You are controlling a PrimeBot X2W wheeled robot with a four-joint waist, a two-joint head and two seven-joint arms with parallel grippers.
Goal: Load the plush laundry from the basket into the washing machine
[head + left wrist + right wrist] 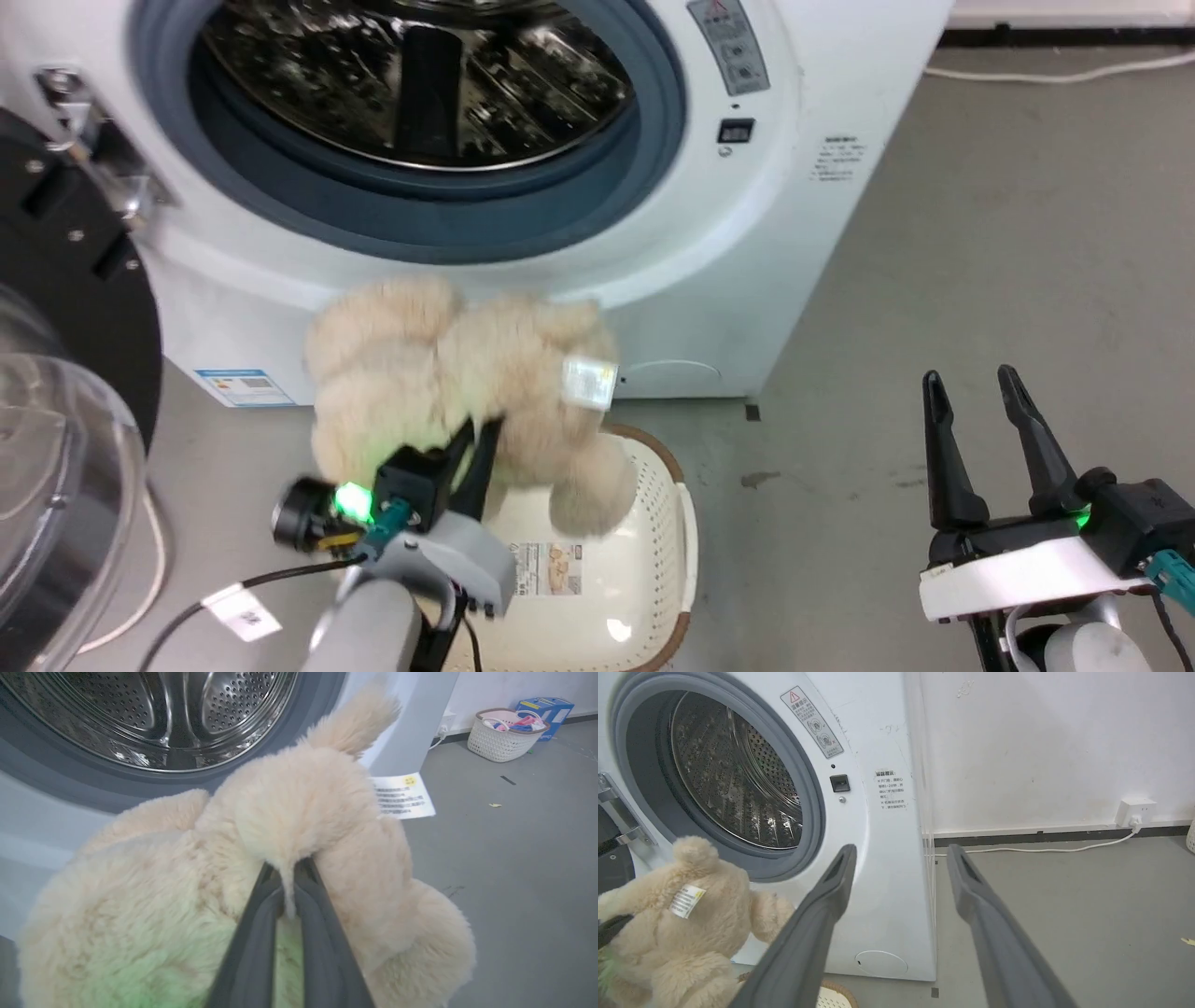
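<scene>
Head view: fluffy cream-beige stuffed toy (448, 373) hangs over the cream-white perforated plastic basket (653, 560), just below the white front-loading washing machine (794, 233) and its open drum (420, 84).
Left jaws: narrow, pinching its fur.
Right jaws: wide, empty.
Handling: likely light, soft, floppy; thick body grips surest.

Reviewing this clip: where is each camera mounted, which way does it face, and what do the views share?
Head view: on the head, facing forward and down at the washing machine, basket and plush laundry; left gripper shut on the plush laundry, right gripper open.
Left wrist view: on the left wrist, along its fingers into the plush laundry, drum beyond.
Right wrist view: on the right wrist, along its spread fingers toward the washing machine and wall.
Shared: all three show plush laundry and drum.
</scene>
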